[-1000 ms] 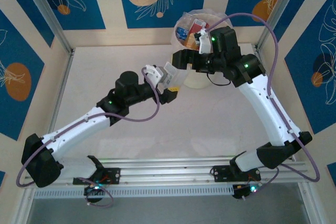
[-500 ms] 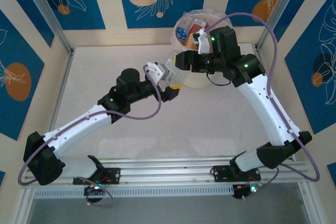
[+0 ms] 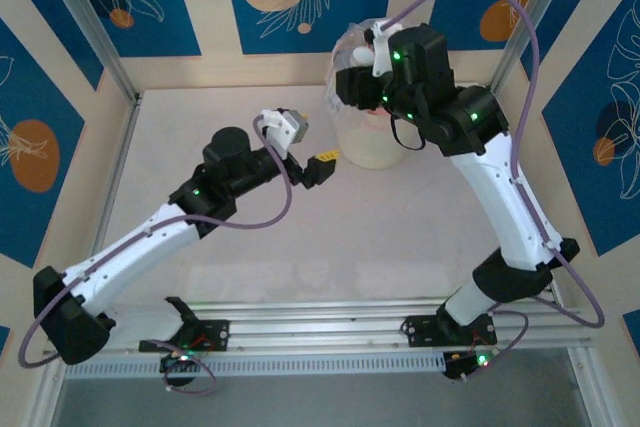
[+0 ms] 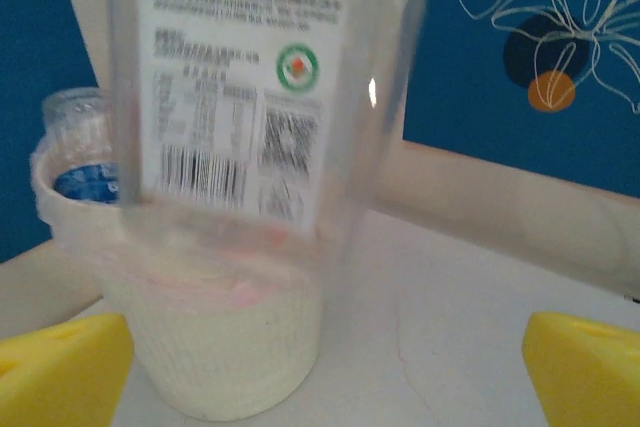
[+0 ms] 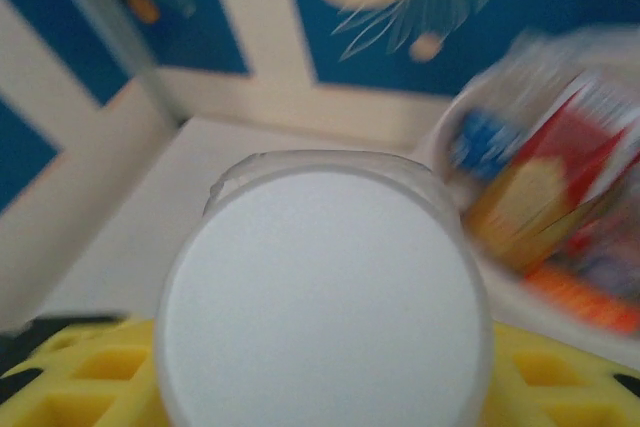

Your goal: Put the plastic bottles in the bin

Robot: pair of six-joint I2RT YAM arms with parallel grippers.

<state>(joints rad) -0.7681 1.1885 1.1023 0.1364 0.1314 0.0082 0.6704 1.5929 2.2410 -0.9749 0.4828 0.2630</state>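
One clear bottle [image 4: 250, 97], white barcode label, clamped in right gripper [image 5: 320, 382] near bin [image 4: 220, 347]. Left gripper [image 4: 320, 367] gapes wide, empty, arm outstretched.

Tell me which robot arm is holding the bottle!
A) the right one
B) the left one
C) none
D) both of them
A: the right gripper has its yellow pads on either side of the bottle, while the left gripper is open, with its fingertips wide apart and off the bottle.
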